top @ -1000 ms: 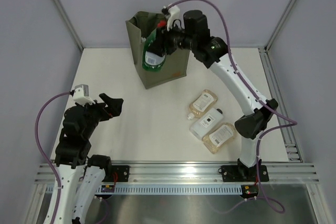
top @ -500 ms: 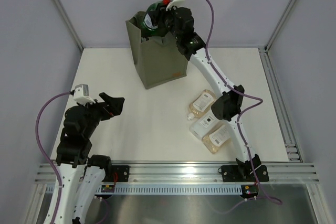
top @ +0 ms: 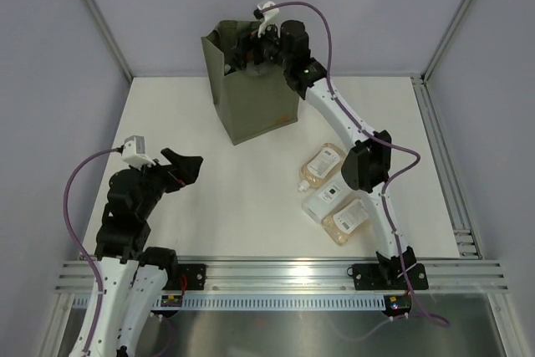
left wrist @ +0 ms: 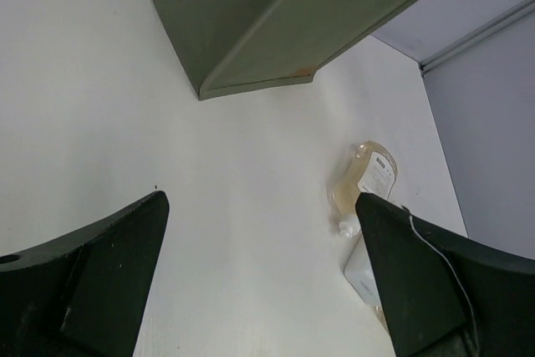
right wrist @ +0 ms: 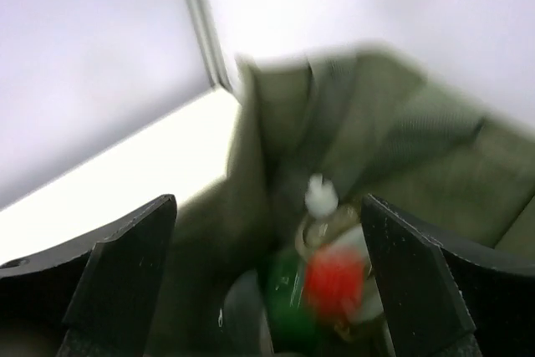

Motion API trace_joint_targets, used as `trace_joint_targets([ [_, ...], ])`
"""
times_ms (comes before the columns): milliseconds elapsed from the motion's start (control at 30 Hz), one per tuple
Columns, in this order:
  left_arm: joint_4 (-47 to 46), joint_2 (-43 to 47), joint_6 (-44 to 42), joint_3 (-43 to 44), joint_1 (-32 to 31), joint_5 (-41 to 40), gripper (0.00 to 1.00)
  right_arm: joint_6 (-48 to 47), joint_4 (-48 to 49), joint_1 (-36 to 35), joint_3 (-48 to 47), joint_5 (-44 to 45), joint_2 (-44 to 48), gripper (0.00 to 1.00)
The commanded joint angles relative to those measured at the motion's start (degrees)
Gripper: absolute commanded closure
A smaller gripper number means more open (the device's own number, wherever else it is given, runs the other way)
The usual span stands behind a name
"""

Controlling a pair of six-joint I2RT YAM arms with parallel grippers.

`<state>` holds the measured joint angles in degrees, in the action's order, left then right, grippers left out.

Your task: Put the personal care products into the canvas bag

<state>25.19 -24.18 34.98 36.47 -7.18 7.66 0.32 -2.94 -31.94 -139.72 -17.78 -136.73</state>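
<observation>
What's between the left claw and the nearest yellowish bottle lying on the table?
Nothing. Only bare white table lies between the left gripper and that amber bottle; the top view and the left wrist view both show it.

The bag [top: 255, 110] is showing matt olive cloth, and the table [top: 226, 198] under it is looking smooth, white and matt. The amber bottles [top: 324, 163] [top: 349, 219] are catching light as glossy clear plastic, the white bottle [top: 328, 196] is looking like duller opaque plastic, and the rail [top: 284, 273] is gleaming like brushed metal.
</observation>
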Motion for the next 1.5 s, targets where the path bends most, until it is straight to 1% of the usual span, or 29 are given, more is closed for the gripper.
trace_joint_targets([
  [0,-7.7,-2.7,-0.35,-0.61,0.15,7.18,0.01,-0.41,-0.73,3.81,-9.41,-10.85,9.28,0.01],
  [100,-6.74,-7.36,-2.19,1.23,0.06,11.31,0.01,2.93,-3.73,7.06,-10.14,-17.09,11.03,0.01],
  [167,-6.47,-11.22,-3.95,2.2,-0.03,14.64,0.01,1.97,-5.75,8.29,-9.17,-20.52,14.18,0.01],
  [233,-6.91,-13.86,-5.79,3.78,-0.99,16.33,0.01,0.13,-10.49,10.05,-5.4,-24.22,17.09,0.01],
  [267,-7.0,-16.57,-6.5,4.48,-3.08,16.07,0.01,-0.05,-14.42,10.67,-3.47,-25.36,20.76,0.0],
  [333,-7.08,-19.57,-7.99,6.67,-6.34,14.41,0.01,-3.21,-18.05,13.3,4.34,-28.53,24.91,0.01],
  [367,-7.17,-23.41,-8.52,7.56,-10.97,11.53,0.01,-3.74,-21.63,14.36,7.85,-29.32,29.45,0.0],
  [400,-7.17,-25.8,-8.87,8.61,-13.88,9.76,0.01,-4.53,-23.32,16.63,15.28,-30.63,31.67,0.0],
  [433,-7.43,-28.17,-9.75,10.88,-16.78,7.91,0.01,-4.97,-24.99,18.04,19.1,-31.52,34.05,0.01],
  [467,-7.61,-30.81,-10.11,12.21,-22.21,4.85,0.01,-5.24,-27.36,19.45,23.4,-32.22,38.51,0.01],
  [500,-8.05,-36.66,-10.63,13.7,-24.7,3.95,0.01,-5.41,-28.08,22.33,32.23,-32.66,40.64,0.01],
  [533,-8.4,-39.86,-11.68,15.2,-26.81,3.51,0.01,-5.5,-28.61,23.76,36.58,-32.49,42.84,0.0],
  [567,-8.4,-42.93,-12.21,18.78,-30.49,2.46,0.01,-5.76,-29.48,25.25,41.15,-32.14,47.12,0.01],
  [600,-8.58,-49.32,-12.74,20.99,-32.09,2.27,0.01,-7.07,-30.27,26.66,48.76,-31.36,48.91,0.0],
  [633,-8.4,-52.6,-14.14,23.45,-33.33,2.18,0.01,-8.13,-31.5,29.63,51.8,-31.35,50.49,0.01],
  [667,-8.14,-55.94,-14.93,29.04,-35.77,2.27,0.01,-9.01,-34.12,31.14,54.61,-31.44,52.59,0.0],
  [700,-7.79,-59.45,-15.99,32.06,-36.76,2.53,0.01,-11.02,-35.54,32.98,59.17,-33.09,53.14,0.0],
  [733,-7.09,-66.19,-17.39,35.04,-37.9,3.23,0.01,-12.08,-38.25,36.48,60.95,-34.41,53.58,0.0],
  [767,-6.56,-69.47,-17.66,40.9,-38.08,3.85,0.01,-12.62,-39.67,37.82,62.45,-35.64,53.32,0.0],
  [867,-5.68,-81.34,-17.4,49.11,-38.08,6.4,0.01,-15.26,-46.08,39.41,64.48,-35.75,50.08,0.01],
  [900,-4.9,-83.81,-17.49,54.18,-38.08,7.27,0.01,-14.13,-46.8,39.41,64.57,-34.0,49.2,0.01],
  [967,-4.36,-90.21,-17.23,58.43,-38.08,9.47,0.01,-9.48,-46.63,39.33,65.19,-30.41,45.96,0.02],
  [1033,-3.57,-93.57,-16.7,63.52,-38.08,11.58,0.01,-3.85,-46.55,39.5,65.89,-26.7,43.31,0.03],
  [1067,-3.31,-96.11,-16.44,64.68,-38.08,12.46,0.01,-1.14,-44.54,39.5,66.76,-26.26,41.56,0.04],
  [1133,-3.04,-97.54,-15.91,66.01,-38.08,13.25,0.01,5.37,-41.81,39.42,69.49,-27.22,39.18,0.04],
  [1200,-3.74,-98.16,-15.65,65.49,-38.0,13.17,0.01,11.25,-38.2,39.33,70.63,-24.69,37.42,0.04],
  [1300,-4.71,-97.98,-15.47,64.26,-37.65,13.26,0.01,14.35,-34.16,39.06,71.07,-18.98,35.04,0.04],
  [1433,-6.11,-96.41,-13.11,61.71,-36.33,14.66,0.01,17.25,-28.53,39.06,71.87,-19.92,31.88,0.04],
  [1467,-6.9,-95.62,-12.49,59.18,-35.63,14.84,0.01,17.96,-27.39,38.8,71.52,-20.71,31.09,0.04],
])
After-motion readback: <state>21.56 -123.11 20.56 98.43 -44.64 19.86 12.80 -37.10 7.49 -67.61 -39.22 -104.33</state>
